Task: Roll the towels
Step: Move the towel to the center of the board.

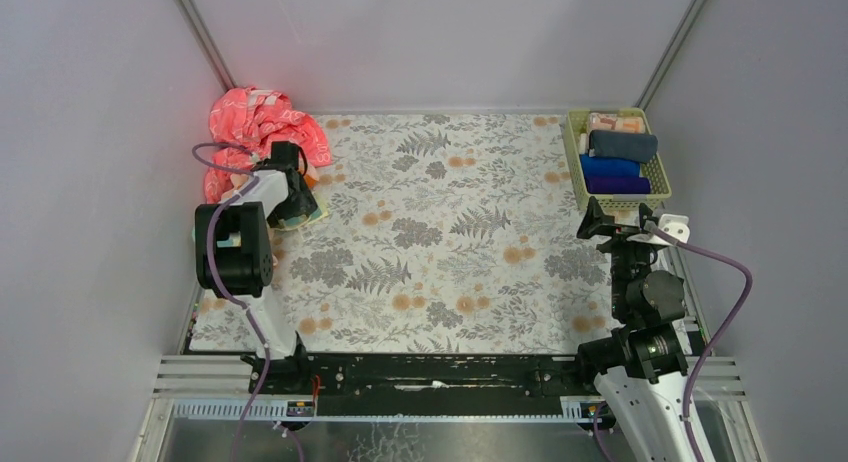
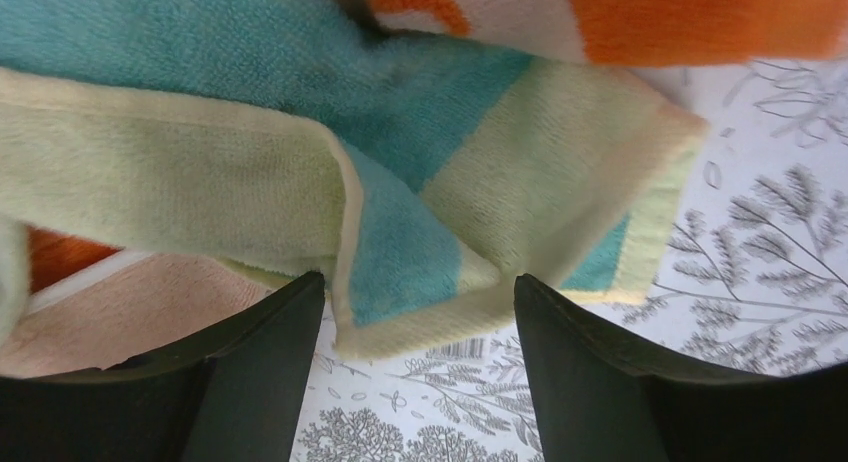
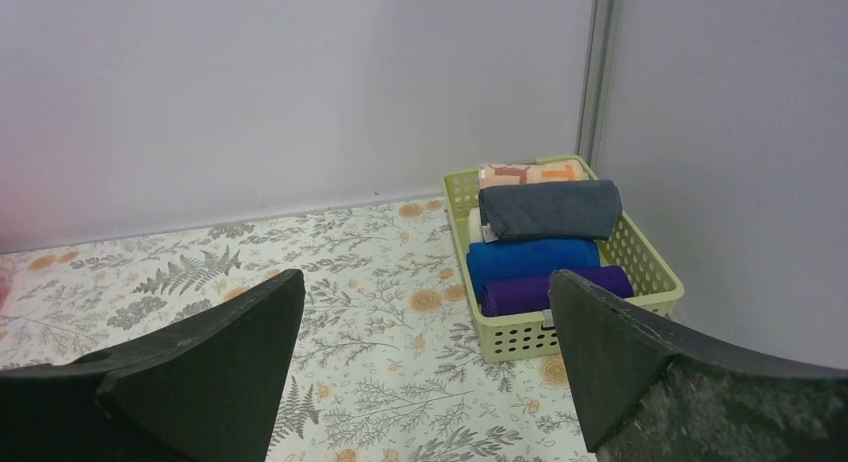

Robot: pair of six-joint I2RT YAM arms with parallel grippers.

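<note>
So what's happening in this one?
The left claw is down at the towel heap in the far-left corner, jaws apart around a corner of a teal-and-yellow towel, nothing pinched yet. The right claw hangs open near the basket, which holds rolled towels.

Heap of towels [image 1: 262, 130], orange-pink print, bunched at the far left corner of the table [image 1: 450, 262], up against the wall. A pale yellow-teal towel corner [image 1: 318, 212] pokes out at the heap's near right side. Over it the left gripper [image 1: 298, 204], low, jaws hidden under the wrist. By the right edge the right gripper [image 1: 597, 222], touching nothing. Just beyond it, at the far right corner, a green basket [image 1: 572, 157] with rolled towels [image 1: 620, 146] in a row: peach, grey, blue, purple.
</note>
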